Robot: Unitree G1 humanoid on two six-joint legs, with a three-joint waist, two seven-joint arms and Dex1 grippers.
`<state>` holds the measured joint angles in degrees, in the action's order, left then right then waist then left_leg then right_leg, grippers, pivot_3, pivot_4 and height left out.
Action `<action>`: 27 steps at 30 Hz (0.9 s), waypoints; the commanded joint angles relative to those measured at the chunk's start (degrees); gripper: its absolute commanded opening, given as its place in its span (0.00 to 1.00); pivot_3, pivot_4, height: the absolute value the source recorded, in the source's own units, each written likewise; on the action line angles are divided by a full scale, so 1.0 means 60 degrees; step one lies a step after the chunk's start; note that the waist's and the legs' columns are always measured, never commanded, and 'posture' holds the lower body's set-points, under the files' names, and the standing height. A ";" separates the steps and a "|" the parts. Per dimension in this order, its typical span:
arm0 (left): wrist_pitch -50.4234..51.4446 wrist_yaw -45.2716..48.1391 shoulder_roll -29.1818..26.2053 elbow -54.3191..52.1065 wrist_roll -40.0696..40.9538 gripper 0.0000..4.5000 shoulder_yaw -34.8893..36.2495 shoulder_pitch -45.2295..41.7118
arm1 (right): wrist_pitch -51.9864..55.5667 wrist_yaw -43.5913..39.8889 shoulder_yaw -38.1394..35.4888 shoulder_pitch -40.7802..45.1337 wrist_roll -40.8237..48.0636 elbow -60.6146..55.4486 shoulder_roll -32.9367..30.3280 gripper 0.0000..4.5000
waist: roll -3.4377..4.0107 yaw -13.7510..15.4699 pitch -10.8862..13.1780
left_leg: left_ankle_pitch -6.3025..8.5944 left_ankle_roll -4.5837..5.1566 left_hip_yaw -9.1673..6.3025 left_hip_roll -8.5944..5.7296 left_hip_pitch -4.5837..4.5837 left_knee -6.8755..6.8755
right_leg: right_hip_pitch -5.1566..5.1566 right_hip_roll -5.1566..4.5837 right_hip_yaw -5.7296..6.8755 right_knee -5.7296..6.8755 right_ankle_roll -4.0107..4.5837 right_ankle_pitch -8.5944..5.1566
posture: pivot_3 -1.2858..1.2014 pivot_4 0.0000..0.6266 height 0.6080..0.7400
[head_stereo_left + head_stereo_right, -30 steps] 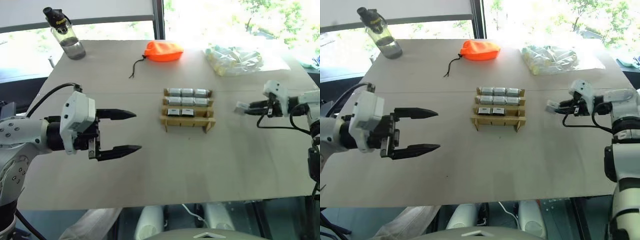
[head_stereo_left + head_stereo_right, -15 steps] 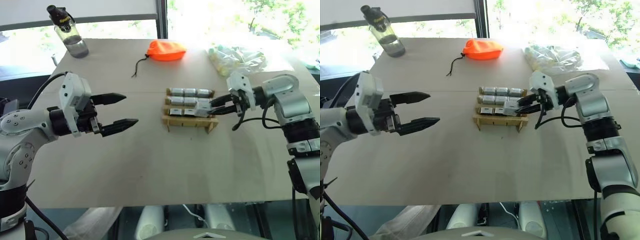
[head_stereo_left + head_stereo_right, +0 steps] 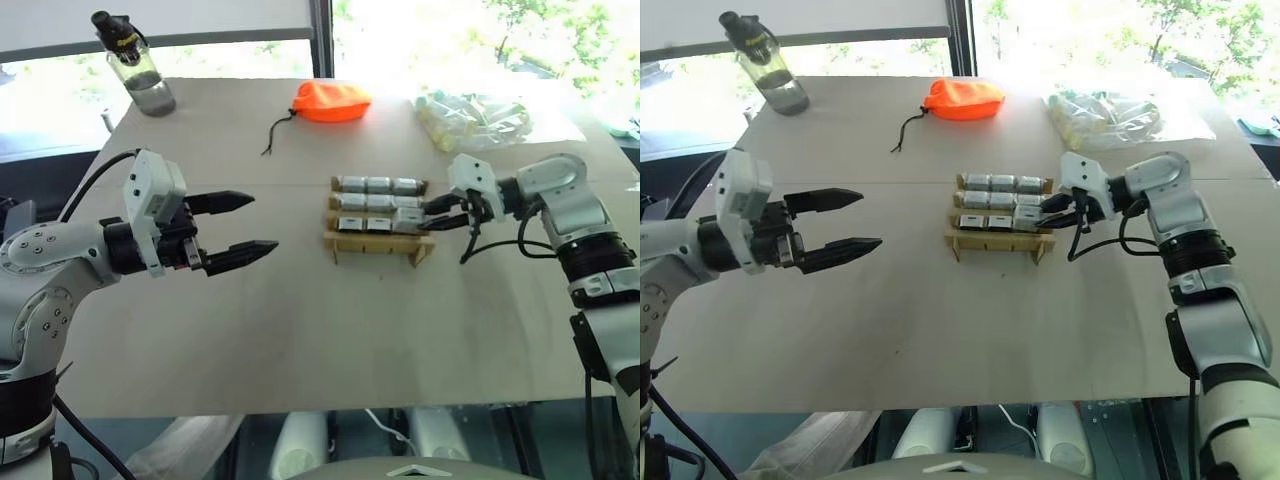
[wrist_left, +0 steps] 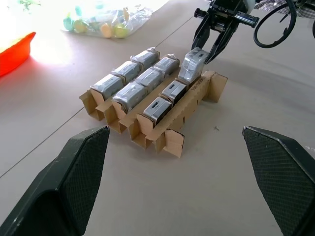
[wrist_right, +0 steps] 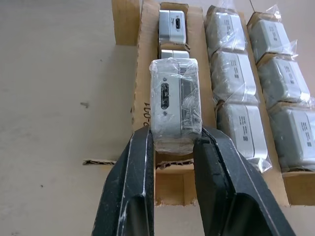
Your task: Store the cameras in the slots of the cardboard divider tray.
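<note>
Right wrist view: right tool (image 5: 173,147) clamped on a wrapped camera (image 5: 174,103), held just above the last empty slot (image 5: 172,160) of the tray's (image 3: 378,243) third row, two cameras already seated further along that row; camera's long axis in line with the row, slot directly beneath, so the coming move looks like a straight drop; no further row in front; left tool (image 3: 232,226) spread wide, empty, well apart over bare worktop (image 3: 300,330); right arm far nearer.
</note>
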<state>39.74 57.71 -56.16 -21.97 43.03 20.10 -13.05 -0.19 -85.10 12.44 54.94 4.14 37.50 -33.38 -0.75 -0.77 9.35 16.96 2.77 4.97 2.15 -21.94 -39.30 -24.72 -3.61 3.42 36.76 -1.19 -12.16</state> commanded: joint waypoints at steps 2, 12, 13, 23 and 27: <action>-0.0040 0.0031 -0.0103 -0.0283 0.0144 1.00 0.0168 -0.0059 | -0.0454 -0.0059 0.0039 0.0313 -0.0282 0.0369 -0.0164 0.14 | 0.0000 -0.0004 0.0000 | 0.0000 0.0000 0.0002 0.0000 0.0000 0.0000 | 0.0000 0.0000 0.0000 -0.0001 0.0000 0.0000 | 0.52 0.24 1.00; -0.0005 0.0082 -0.0128 -0.0327 0.0139 1.00 0.0128 0.0011 | -0.0395 0.0098 0.0241 0.0221 -0.0591 0.0471 0.0105 0.14 | 0.0000 0.0012 0.0000 | 0.0000 0.0000 -0.0003 -0.0001 -0.0004 0.0002 | 0.0000 -0.0004 0.0004 -0.0004 0.0000 0.0000 | 0.52 0.24 1.00; 0.0001 0.0076 -0.0130 -0.0334 0.0140 1.00 0.0117 -0.0002 | -0.0503 0.0172 0.0264 0.0249 -0.0690 0.0595 0.0096 0.14 | 0.0000 0.0012 0.0000 | 0.0000 0.0000 -0.0003 -0.0001 -0.0004 0.0002 | 0.0000 -0.0004 0.0004 -0.0004 0.0000 0.0000 | 0.52 0.24 1.00; 0.0157 0.0050 -0.0162 -0.0498 0.0183 1.00 0.0261 0.0117 | -0.0705 0.0019 0.0118 0.0243 -0.0646 0.0513 -0.0071 0.99 | 0.0000 -0.0007 0.0000 | 0.0000 -0.0001 0.0000 0.0002 0.0004 0.0002 | 0.0002 -0.0001 0.0000 0.0000 0.0000 0.0000 | 0.52 0.24 1.00; 0.0009 -0.0076 0.0019 -0.0548 0.0094 1.00 0.0429 0.0364 | 0.0168 -0.0283 -0.0467 -0.0170 0.0169 -0.0593 -0.0510 0.99 | 0.0002 0.0004 0.0001 | 0.0000 0.0000 0.0000 0.0002 0.0001 0.0001 | 0.0001 -0.0004 -0.0001 0.0000 0.0000 0.0000 | 0.52 0.24 1.00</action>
<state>40.79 57.61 -56.17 -24.10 43.05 20.21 -11.47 -1.69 -85.59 12.87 54.42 1.75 38.17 -34.75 -0.74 -0.74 9.35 16.96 2.77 4.96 2.16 -21.96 -39.29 -24.72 -3.64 3.43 36.75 -1.19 -12.16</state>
